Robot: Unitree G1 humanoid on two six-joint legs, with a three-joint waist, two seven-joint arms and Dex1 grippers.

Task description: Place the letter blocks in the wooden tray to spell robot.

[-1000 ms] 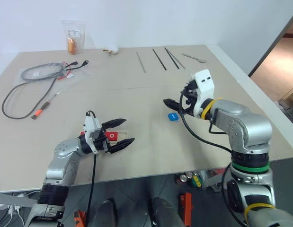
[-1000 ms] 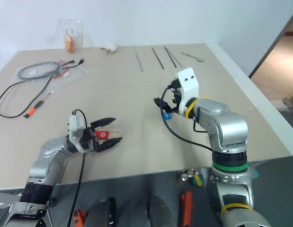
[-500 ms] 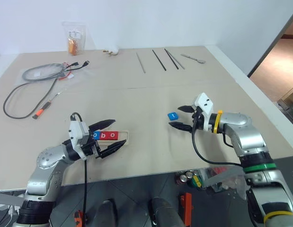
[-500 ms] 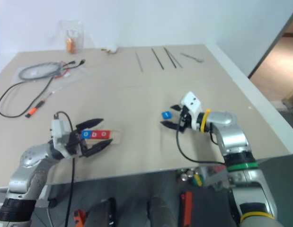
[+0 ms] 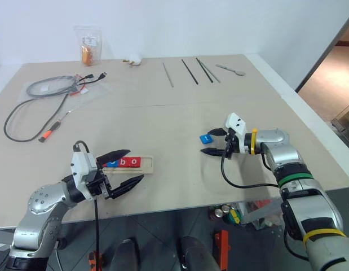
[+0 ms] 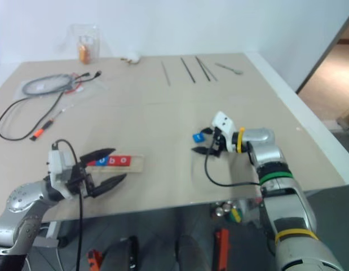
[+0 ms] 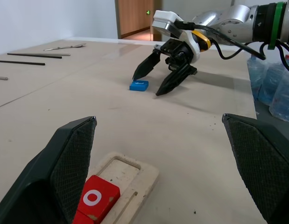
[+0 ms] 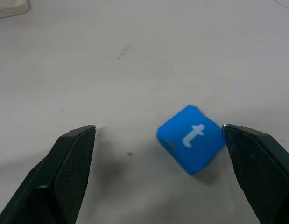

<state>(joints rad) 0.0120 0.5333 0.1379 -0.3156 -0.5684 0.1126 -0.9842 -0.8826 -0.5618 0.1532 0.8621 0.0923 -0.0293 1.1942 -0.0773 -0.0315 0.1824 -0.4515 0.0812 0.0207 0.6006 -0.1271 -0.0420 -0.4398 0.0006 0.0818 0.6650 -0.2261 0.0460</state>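
Left eye view: right arm stretched low across the table (image 5: 163,118), forearm nearly flat, right gripper (image 5: 212,141) angled slightly down and pointing toward the robot's left, fingers spread wide and empty. Blue t block (image 5: 206,138) lying flat on the table just ahead of those fingertips, inside the span of the two fingers in the right wrist view, nearer one finger (image 8: 261,163) than the other; contact there impossible to judge. Over on the near left, left arm bent at the elbow, forearm raised off the table, left gripper (image 5: 124,167) roughly level and pointing right, fingers likewise parted with nothing between them. Wooden tray (image 5: 148,164) just beyond that gripper, near the table's front edge, well apart from the t block. Blue and red letter blocks (image 5: 124,162) sitting in a row in the tray, a white b and o readable, the leftmost partly hidden behind the upper finger; tray's right end bare.
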